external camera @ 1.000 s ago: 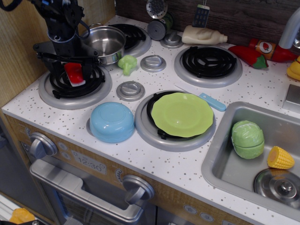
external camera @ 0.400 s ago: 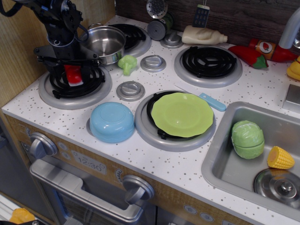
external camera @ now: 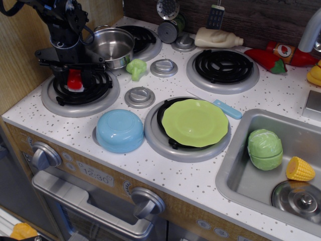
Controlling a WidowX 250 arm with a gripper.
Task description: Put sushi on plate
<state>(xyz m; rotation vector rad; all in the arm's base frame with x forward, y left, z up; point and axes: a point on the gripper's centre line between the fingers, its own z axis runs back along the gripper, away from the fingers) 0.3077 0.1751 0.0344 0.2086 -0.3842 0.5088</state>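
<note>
The sushi [external camera: 74, 80], red on top with a white base, sits on the front-left burner [external camera: 80, 95]. My gripper [external camera: 75, 76] comes down from above and its dark fingers [external camera: 86, 76] press on both sides of the sushi, so only a narrow strip of it shows. The sushi is still low on the burner grate. The lime-green plate [external camera: 195, 122] lies on the front-middle burner, well to the right of the gripper, with nothing on it.
An upturned light blue bowl [external camera: 120, 130] sits between the two front burners. A steel pot [external camera: 113, 46] stands just behind the gripper, with green broccoli [external camera: 136, 68] beside it. The sink [external camera: 235, 170] at the right holds a cabbage and corn. A red chili [external camera: 266, 59] lies at the back.
The fingers have closed in on the sushi. It showed wide and tilted before; now only a narrow upright strip shows between them. The arm has not shifted sideways.
</note>
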